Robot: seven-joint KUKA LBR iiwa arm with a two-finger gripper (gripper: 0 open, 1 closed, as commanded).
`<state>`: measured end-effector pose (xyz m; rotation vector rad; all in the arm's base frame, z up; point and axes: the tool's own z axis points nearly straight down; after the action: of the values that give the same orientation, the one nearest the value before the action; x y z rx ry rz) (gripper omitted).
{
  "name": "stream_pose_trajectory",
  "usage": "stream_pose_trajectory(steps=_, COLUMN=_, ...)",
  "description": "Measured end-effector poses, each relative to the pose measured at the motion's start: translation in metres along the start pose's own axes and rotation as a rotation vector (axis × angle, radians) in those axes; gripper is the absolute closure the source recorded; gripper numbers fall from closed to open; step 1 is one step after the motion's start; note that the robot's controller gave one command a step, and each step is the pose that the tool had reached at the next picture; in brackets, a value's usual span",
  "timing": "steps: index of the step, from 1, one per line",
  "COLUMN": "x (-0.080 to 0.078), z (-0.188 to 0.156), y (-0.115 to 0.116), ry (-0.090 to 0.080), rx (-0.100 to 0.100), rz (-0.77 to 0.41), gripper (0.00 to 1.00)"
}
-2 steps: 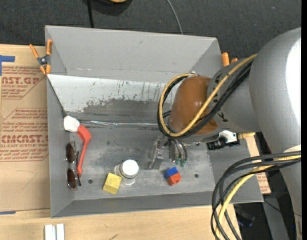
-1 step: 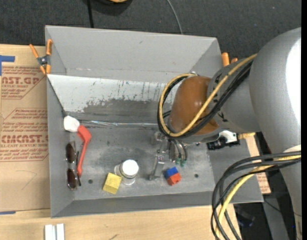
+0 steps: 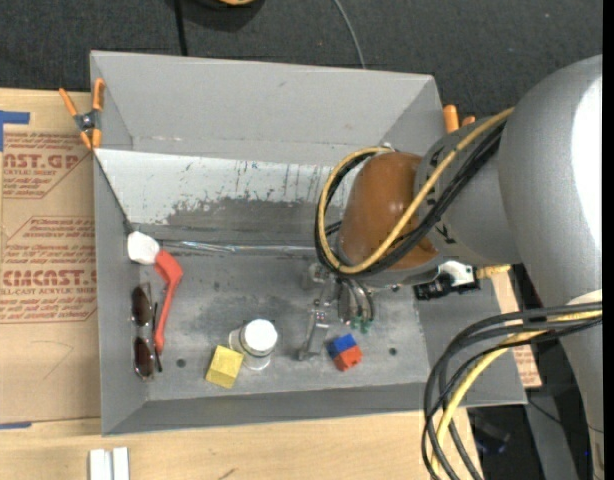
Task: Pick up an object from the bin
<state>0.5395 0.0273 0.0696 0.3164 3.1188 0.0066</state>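
Note:
My gripper [image 3: 335, 333] hangs low over the bin floor, right of the middle, under the arm's orange cover. Its fingers stand apart, open, with nothing between them. One thin fingertip [image 3: 311, 348] reaches down to the floor. A small blue and red block [image 3: 344, 351] lies just below and right of the gripper, close to the fingers but not between them. A white round cap-like thing [image 3: 258, 339] stands to the gripper's left. Beside it lies a yellow block [image 3: 225, 366].
Along the bin's left wall lie a red-handled tool with a white end [image 3: 165, 280] and a pair of dark sunglasses [image 3: 143, 330]. The arm and its cables cover the bin's right side.

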Motion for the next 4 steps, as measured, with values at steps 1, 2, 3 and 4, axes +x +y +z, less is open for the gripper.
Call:
stream_pose_trajectory(steps=1, x=0.011, z=0.0, y=0.023, ry=0.0, rx=0.001, rz=-0.012, gripper=0.0)
stream_pose_trajectory(steps=2, x=0.012, z=-0.003, y=0.046, ry=0.001, rx=-0.003, rz=0.079, gripper=0.0)
stream_pose_trajectory(steps=3, x=0.013, z=-0.01, y=0.057, ry=0.0, rx=0.001, rz=0.159, gripper=0.0)
stream_pose_trajectory(steps=4, x=0.018, z=-0.009, y=0.064, ry=-0.001, rx=0.0, rz=-0.027, gripper=0.0)
